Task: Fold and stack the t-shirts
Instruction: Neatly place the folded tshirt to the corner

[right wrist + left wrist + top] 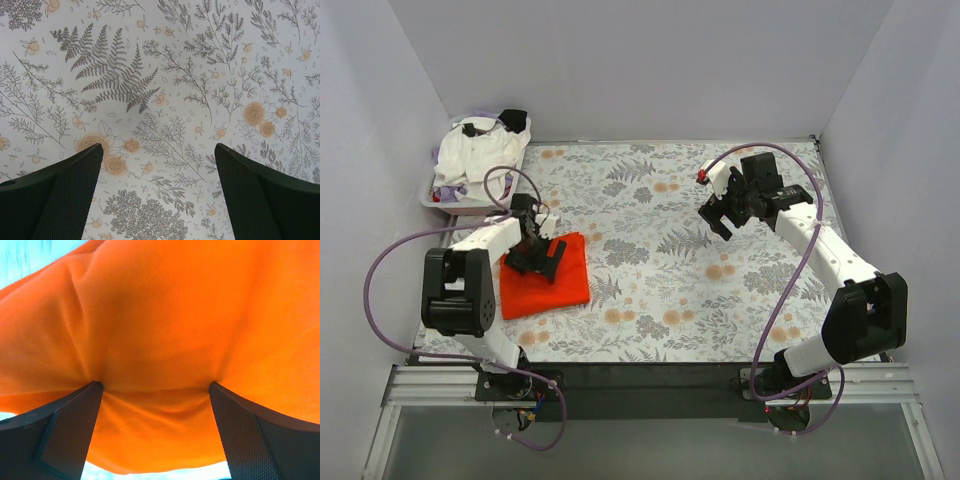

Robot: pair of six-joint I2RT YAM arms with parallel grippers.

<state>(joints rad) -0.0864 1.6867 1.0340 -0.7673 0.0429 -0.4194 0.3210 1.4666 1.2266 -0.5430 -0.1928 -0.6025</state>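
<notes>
The folded orange-red t-shirt (535, 290) lies at the left of the worktop (720, 300). Left jaws, spread apart, press into its cloth. They should stay apart and press down, keeping the fold flat. Right jaws hover clear, also apart.

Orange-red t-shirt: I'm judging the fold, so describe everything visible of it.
The bright orange-red soft cloth t-shirt lies folded into a rough rectangle on the grey-and-orange floral cloth at the table's left. The left gripper rests on its far part, jaws apart, the fabric creasing between them.
</notes>
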